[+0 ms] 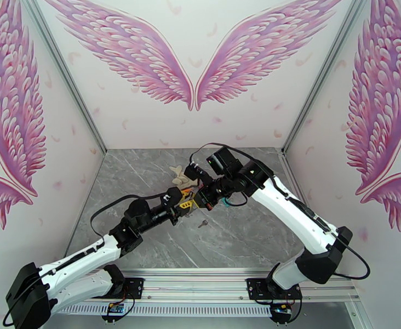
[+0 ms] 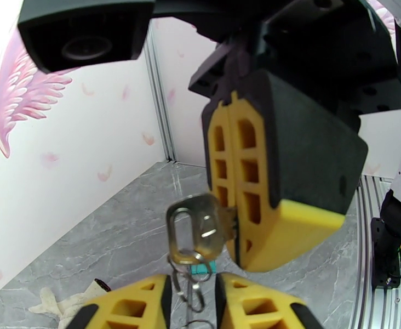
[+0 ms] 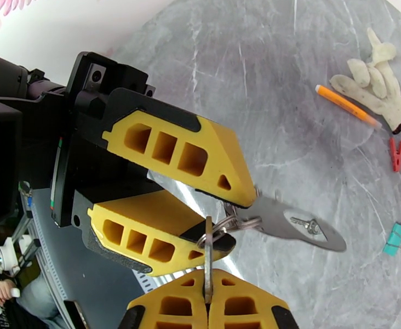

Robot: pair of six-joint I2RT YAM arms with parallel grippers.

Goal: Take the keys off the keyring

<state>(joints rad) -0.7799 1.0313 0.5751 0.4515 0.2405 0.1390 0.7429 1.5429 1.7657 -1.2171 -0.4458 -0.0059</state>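
Closest in, the right gripper [image 3: 207,296] has its jaws pressed fully together on the edge-on key [image 3: 207,253], which stands up out of them like a thin blade. Just beyond it is the left gripper [image 3: 238,221], angled in from the side. Its jaws are only a narrow gap apart, with the small rings [image 3: 228,222] sitting in that gap; I cannot tell whether they are actually pinching the wire. Those rings thread through the head of the edge-on key, all of it up in the air above the surface [image 3: 266,78]. A flat metal tag juts out from the same rings past the left jaws. Down on the grey marble, a loose key [image 1: 202,223] lies by itself on the near side of the two grippers. Farther off lie a teal clip [image 3: 395,238], a red peg [image 3: 396,154], an orange pen [image 3: 345,104] and, last, a pale glove [image 3: 378,91].
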